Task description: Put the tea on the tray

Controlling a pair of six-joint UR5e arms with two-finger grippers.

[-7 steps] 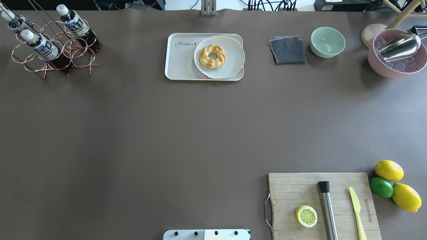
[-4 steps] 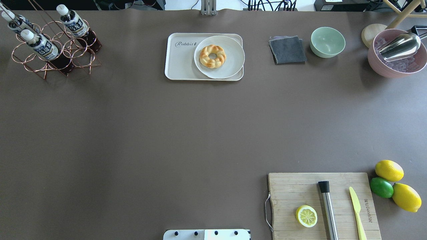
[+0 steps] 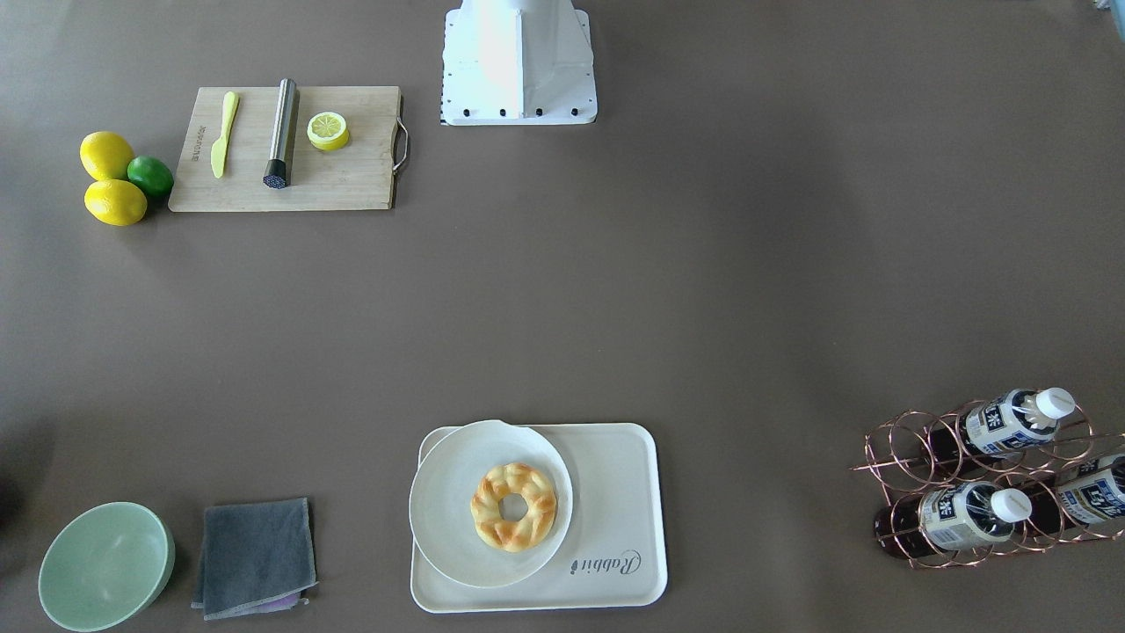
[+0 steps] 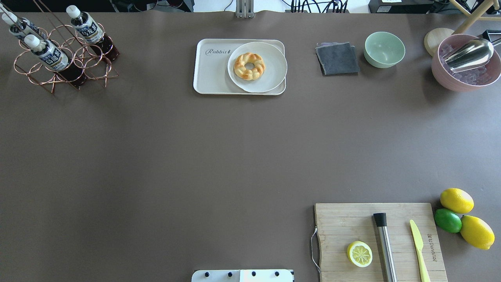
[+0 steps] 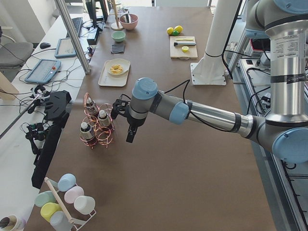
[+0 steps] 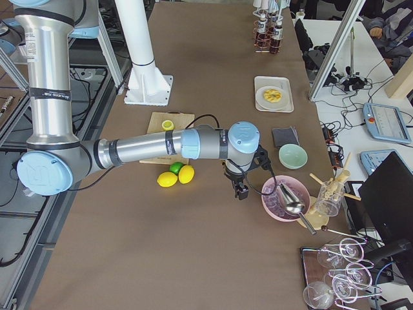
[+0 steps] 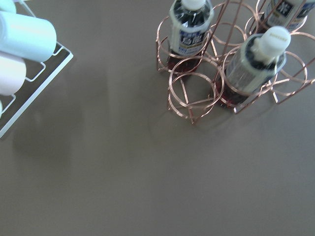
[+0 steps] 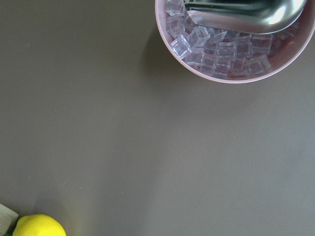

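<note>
Nothing moved, tea [image 4: 49,55] in corner rack [image 4: 88,53], plate [image 4: 271,76] overhanging tray [image 4: 211,74] rim.

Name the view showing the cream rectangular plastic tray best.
Exterior front-facing: the cream rectangular plastic tray appears largest, with its lettering clear. Overhead shows it whole but smaller; both side views show it tiny; the wrist views miss it.

Left arm [image 5: 211,115] and right arm [image 6: 142,147]: brushed-silver tubes, grey joint housings, light-blue end caps, with a black cable [image 5: 174,87] looped off each wrist. Left gripper [image 5: 130,140] and right gripper [image 6: 242,194] are black. White pedestal [image 3: 518,53], with a row of black bolt heads [image 3: 502,112] on its base plate.
</note>
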